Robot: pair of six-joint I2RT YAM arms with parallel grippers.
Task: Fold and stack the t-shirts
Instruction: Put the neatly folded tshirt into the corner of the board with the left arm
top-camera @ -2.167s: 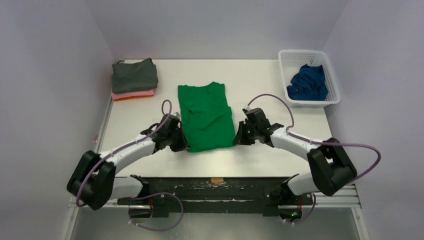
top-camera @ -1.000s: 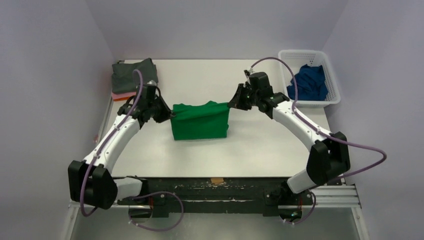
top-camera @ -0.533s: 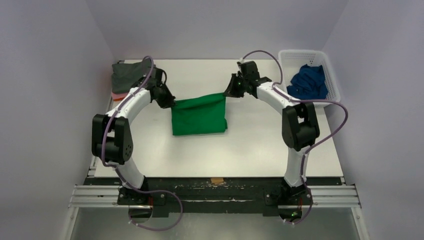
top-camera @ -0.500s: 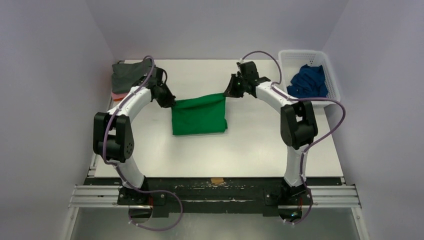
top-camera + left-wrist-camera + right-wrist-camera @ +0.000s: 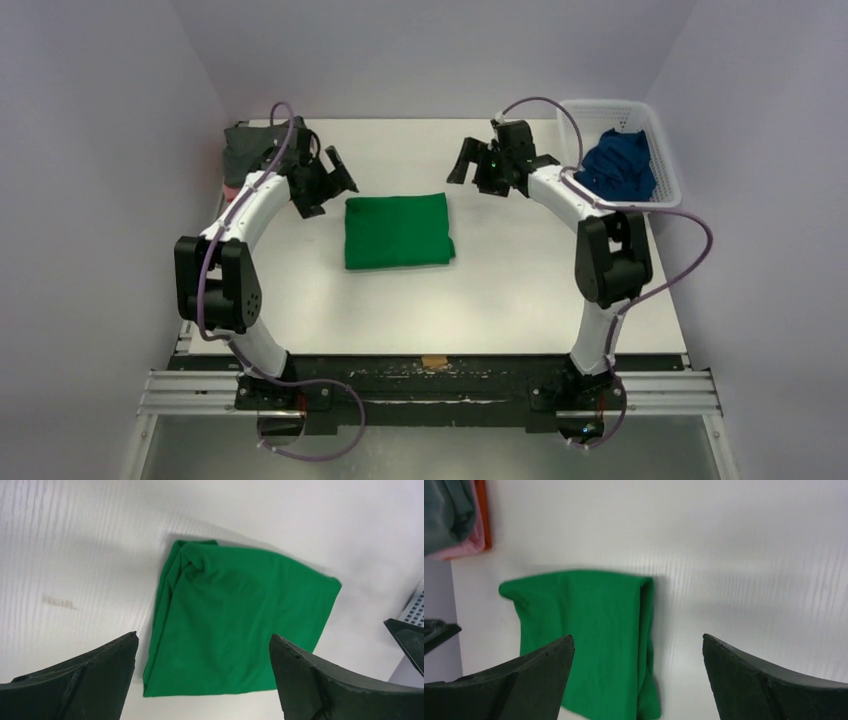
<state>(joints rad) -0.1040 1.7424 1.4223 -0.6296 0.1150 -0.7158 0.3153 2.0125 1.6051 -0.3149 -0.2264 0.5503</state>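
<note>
On table (image 5: 520, 280) centre, green t-shirt (image 5: 397, 230) lies folded flat. My left claw (image 5: 328, 183) hovers by its far left corner, jaws spread, empty; my right claw (image 5: 476, 167) by far right corner, likewise spread and empty.

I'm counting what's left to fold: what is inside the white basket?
A crumpled blue shirt lies in the basket, toward its near end. Anything beneath that cloth is hidden.

A lab test cell: plain walls (image 5: 420, 50) boxing a white table (image 5: 500, 290)
</note>
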